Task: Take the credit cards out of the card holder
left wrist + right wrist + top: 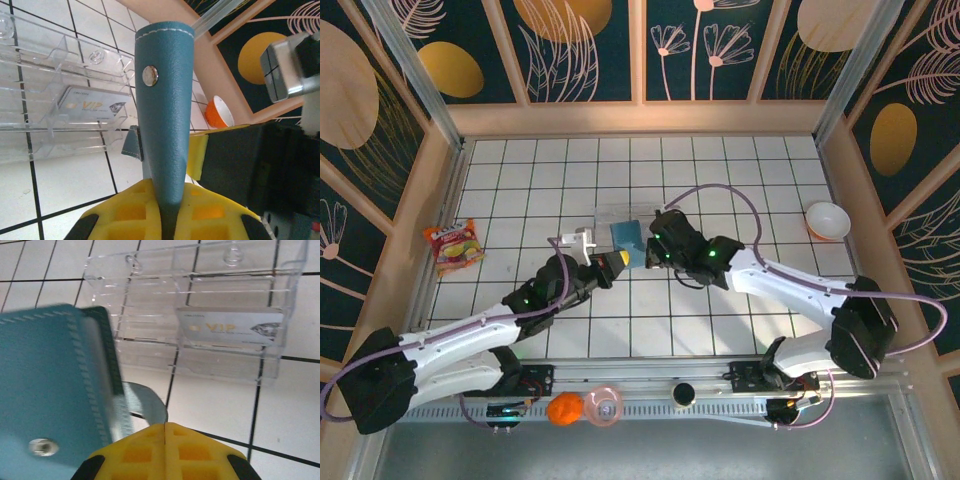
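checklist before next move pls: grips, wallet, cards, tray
1. Left gripper clamped on the wallet: ok.
2. Right gripper fingers closed: ok.
3. Right gripper actually pinching something: cannot tell. A grey-blue flap sits right at its tips.
4. One card lying in the tray: ok.
5. Cards remaining in the wallet: cannot tell. The pale strip at its open edge is blurred.
6. Free tray space beside that card: ok.
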`<state>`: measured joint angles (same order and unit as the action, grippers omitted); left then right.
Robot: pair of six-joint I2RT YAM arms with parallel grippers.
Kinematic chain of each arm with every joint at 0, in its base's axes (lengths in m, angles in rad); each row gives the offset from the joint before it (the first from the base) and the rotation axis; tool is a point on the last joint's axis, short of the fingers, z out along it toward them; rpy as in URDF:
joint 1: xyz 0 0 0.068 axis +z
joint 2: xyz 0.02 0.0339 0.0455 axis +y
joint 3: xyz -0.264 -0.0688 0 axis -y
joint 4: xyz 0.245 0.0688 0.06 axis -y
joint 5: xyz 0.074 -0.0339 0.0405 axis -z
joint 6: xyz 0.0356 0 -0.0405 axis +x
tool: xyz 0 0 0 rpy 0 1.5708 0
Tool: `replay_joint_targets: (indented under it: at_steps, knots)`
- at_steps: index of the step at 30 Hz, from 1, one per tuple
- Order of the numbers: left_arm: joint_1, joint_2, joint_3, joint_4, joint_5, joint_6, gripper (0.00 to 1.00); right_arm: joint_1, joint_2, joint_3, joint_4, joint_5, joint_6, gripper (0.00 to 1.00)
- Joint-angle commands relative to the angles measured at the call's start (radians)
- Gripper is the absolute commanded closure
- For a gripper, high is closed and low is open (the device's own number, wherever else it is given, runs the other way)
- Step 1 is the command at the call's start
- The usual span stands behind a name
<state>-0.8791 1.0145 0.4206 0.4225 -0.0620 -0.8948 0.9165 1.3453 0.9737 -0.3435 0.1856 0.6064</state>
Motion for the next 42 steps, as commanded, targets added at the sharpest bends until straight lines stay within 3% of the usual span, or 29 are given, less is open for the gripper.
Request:
replay_joint_targets:
  at_steps: [1, 7, 10, 11, 15, 26, 34, 42]
  knots:
    - [-0.001, -0.048, -0.01, 0.04, -0.015, 0.008, 1.0, -0.057, -0.091, -0.072, 0.058, -0.062, -0.03, 1.0]
    - [0.002, -0.101, -0.065, 0.103, 0.063, 0.043, 1.0, -0.14, -0.224, -0.179, 0.202, -0.253, -0.12, 0.98]
    - [0.002, -0.131, -0.086, 0.106, 0.05, 0.037, 1.0, -0.171, -0.309, -0.237, 0.284, -0.337, -0.126, 0.59]
    - [0.002, -0.136, -0.088, 0.102, 0.046, 0.036, 1.0, -0.174, -0.336, -0.256, 0.315, -0.357, -0.116, 0.51]
    - [0.002, -0.142, -0.088, 0.107, 0.043, 0.033, 1.0, -0.166, -0.359, -0.283, 0.427, -0.467, -0.071, 0.41]
    - [0.002, -0.154, -0.097, 0.154, 0.068, 0.013, 1.0, -0.125, -0.23, -0.247, 0.442, -0.423, -0.065, 0.44]
    - [0.001, -0.148, -0.103, 0.174, 0.082, -0.002, 1.0, -0.127, -0.202, -0.244, 0.455, -0.42, -0.058, 0.72]
    - [0.002, -0.142, -0.123, 0.2, 0.088, -0.025, 1.0, -0.125, -0.207, -0.256, 0.513, -0.431, -0.048, 0.69]
